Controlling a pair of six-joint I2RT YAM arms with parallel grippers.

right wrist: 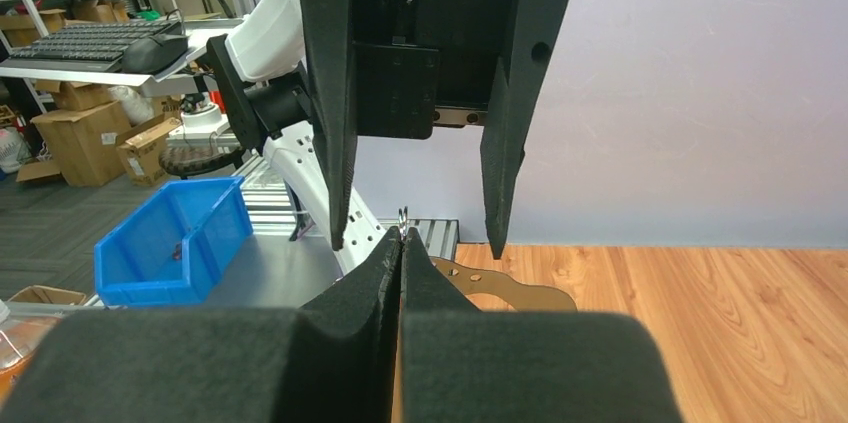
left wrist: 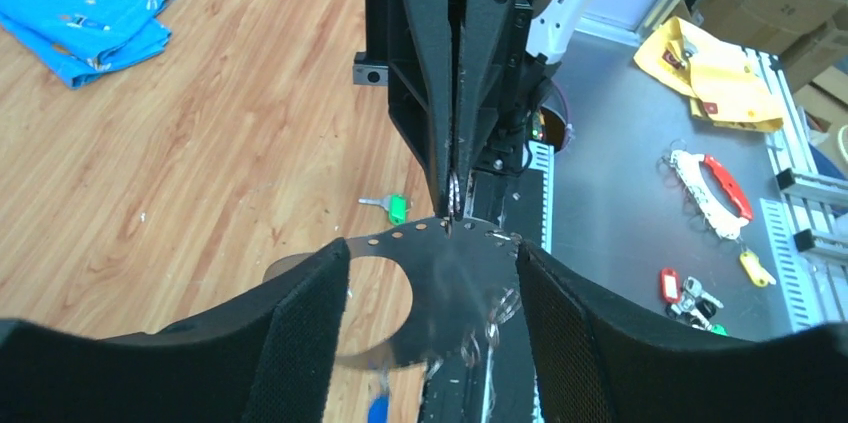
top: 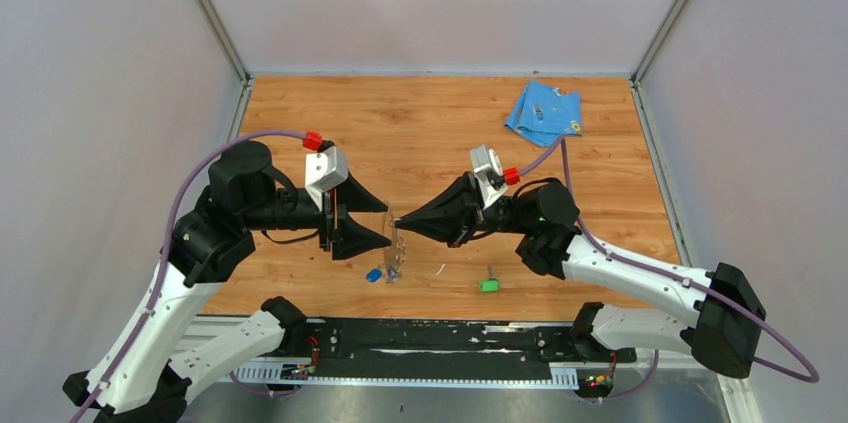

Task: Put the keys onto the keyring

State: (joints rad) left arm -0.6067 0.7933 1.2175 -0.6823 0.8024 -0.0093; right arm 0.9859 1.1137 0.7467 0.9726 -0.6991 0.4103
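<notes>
The keyring (left wrist: pixel 470 273) is a thin grey metal piece with a row of small holes, a large round opening and small split rings; it hangs upright at the table's middle (top: pixel 395 253). My right gripper (top: pixel 398 225) is shut on a small ring at its top edge (right wrist: pixel 402 215). My left gripper (left wrist: pixel 432 253) is open, one finger on each side of the keyring, just left of it in the top view (top: pixel 384 224). The green key (top: pixel 488 285) lies on the table to the right. The blue key (top: pixel 373 275) is at the keyring's bottom; whether it is attached is unclear.
A folded light-blue cloth (top: pixel 543 111) lies at the back right of the wooden table. Grey walls enclose the table on three sides. A metal bench with a yellow bag (left wrist: pixel 715 73) and spare key tags lies beyond the front edge. A blue bin (right wrist: pixel 170 238) stands off the table.
</notes>
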